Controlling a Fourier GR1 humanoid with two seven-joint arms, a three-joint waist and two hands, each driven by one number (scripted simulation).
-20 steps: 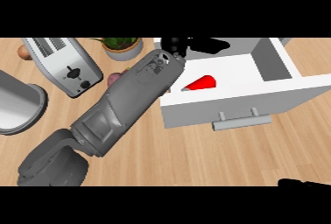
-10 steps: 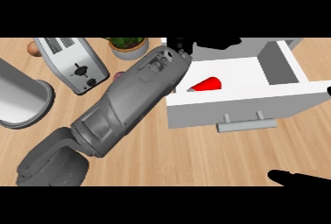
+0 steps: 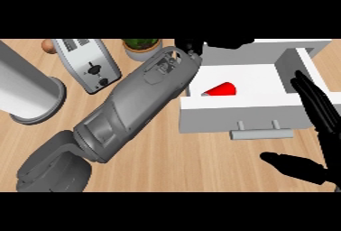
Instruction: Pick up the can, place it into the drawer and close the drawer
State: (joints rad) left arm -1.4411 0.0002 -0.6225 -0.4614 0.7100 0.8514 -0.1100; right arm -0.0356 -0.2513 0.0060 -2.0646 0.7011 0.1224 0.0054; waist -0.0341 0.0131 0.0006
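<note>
- You'll see the can [image 3: 222, 89] lying inside the open drawer [image 3: 233, 118], toward its left front corner, apart from both hands.
- Right hand [image 3: 326, 140]: fingers straight and spread over the drawer's right wall.
- Left hand [image 3: 193, 46] is at the drawer's back edge; its fingers can't be told.
- Toaster [image 3: 90, 65] stands by the worktop's [image 3: 166, 155] far edge.

A: Quick count pls; cans?
B: 1 red can [image 3: 223, 89], inside the drawer [image 3: 233, 119]; drawers: 1, w/ 1 handle [image 3: 261, 134] on its front.
A: Appliances?
B: 1 toaster [image 3: 86, 65], left of the drawer; 1 tall grey cylinder [image 3: 26, 90], further left of it.
A: Plants, misc.?
B: 1 potted plant [image 3: 141, 45], up-left of the drawer; 1 small brown round obj [image 3: 48, 45], far up-left of it; can't tell what it is.
A: Hands?
B: 2; left hand [image 3: 193, 46] at the drawer's back-left corner; right hand [image 3: 328, 144] by its right side; also 1 grey forearm [image 3: 143, 97], left of the drawer.
</note>
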